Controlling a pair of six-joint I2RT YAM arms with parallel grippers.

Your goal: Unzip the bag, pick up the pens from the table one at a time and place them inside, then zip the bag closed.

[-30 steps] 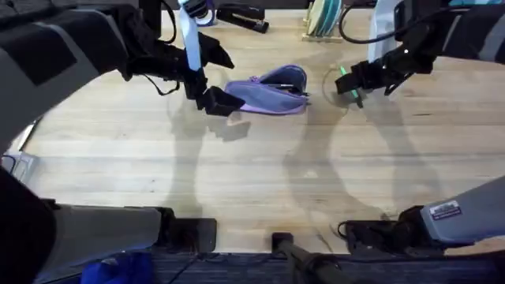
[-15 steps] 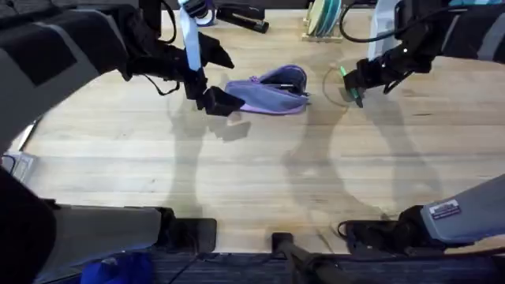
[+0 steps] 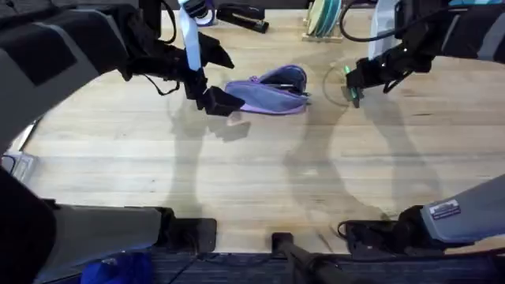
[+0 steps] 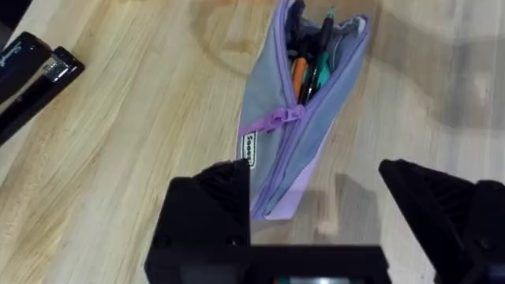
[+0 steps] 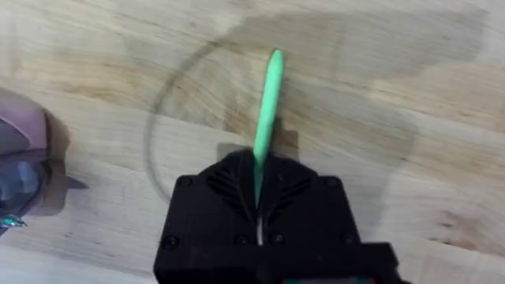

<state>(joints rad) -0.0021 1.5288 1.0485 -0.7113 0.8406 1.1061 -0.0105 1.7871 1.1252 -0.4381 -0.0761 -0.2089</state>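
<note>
Overhead, the pale wooden table (image 3: 260,173) carries a stapler (image 3: 241,16) at its far edge. Centrally lies the unzipped bag (image 3: 272,91), pens inside; the left gripper (image 4: 331,229) straddles its end, fingers wide. To its right, the right gripper (image 5: 259,170) pinches the green pen (image 5: 268,110).

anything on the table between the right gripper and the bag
Nothing: bare table separates the right gripper, shut on the green pen, from the bag, overhead.

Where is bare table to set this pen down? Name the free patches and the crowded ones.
Free: the wide table stretch between the bag and the arm bases, and the strip between the bag and the right gripper holding the green pen. Crowded: around the left gripper at the bag's end, and the far edge with the stapler.
</note>
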